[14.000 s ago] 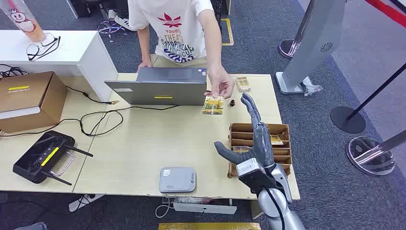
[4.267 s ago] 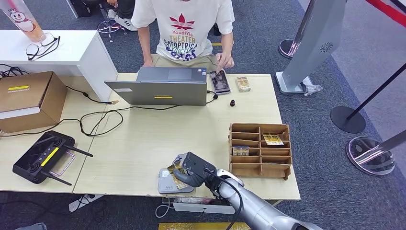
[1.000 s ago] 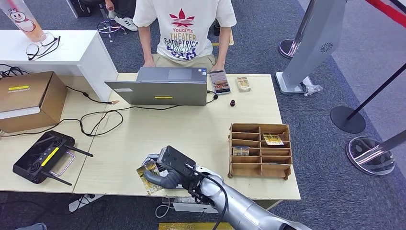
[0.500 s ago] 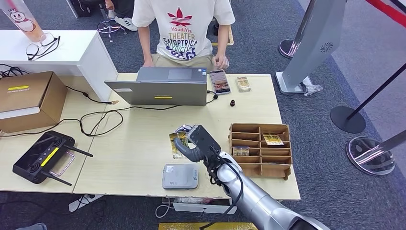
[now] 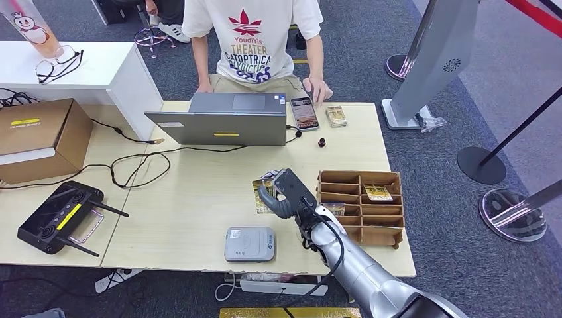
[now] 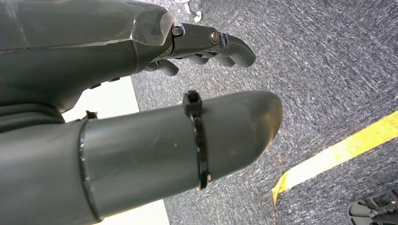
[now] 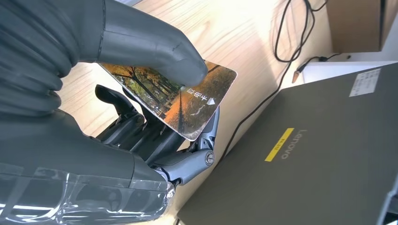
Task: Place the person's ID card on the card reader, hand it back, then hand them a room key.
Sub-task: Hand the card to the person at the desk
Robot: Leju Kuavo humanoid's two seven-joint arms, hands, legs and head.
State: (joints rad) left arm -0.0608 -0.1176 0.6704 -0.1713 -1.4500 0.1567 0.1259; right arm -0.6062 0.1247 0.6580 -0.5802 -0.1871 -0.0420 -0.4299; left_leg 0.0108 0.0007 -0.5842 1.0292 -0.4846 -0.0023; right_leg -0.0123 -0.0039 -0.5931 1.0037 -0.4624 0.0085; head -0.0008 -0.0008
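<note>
My right hand [image 5: 283, 195] holds the ID card [image 5: 262, 193], a card printed with autumn trees, above the middle of the table. In the right wrist view the thumb presses the ID card [image 7: 183, 103] against the fingers [image 7: 187, 159] beneath it. The grey card reader [image 5: 249, 244] lies near the table's front edge, below and left of the hand, with nothing on it. Room key cards [image 5: 378, 193] sit in the wooden compartment tray [image 5: 391, 232] to the right. The person [image 5: 252, 40] sits behind the laptop [image 5: 222, 126], one hand by a phone [image 5: 305, 112]. My left hand [image 6: 141, 112] hangs over carpet, holding nothing.
A small card stack [image 5: 337, 116] and a dark knob [image 5: 321, 142] lie at the table's far right. Cables [image 5: 132, 165] run across the left part. A black controller [image 5: 59, 217] and a cardboard box [image 5: 40, 136] stand at the left. Stanchion bases [image 5: 513, 215] are on the floor at right.
My right hand has lifted the card off the reader area and carried it right and toward the person. The reader now lies bare.
</note>
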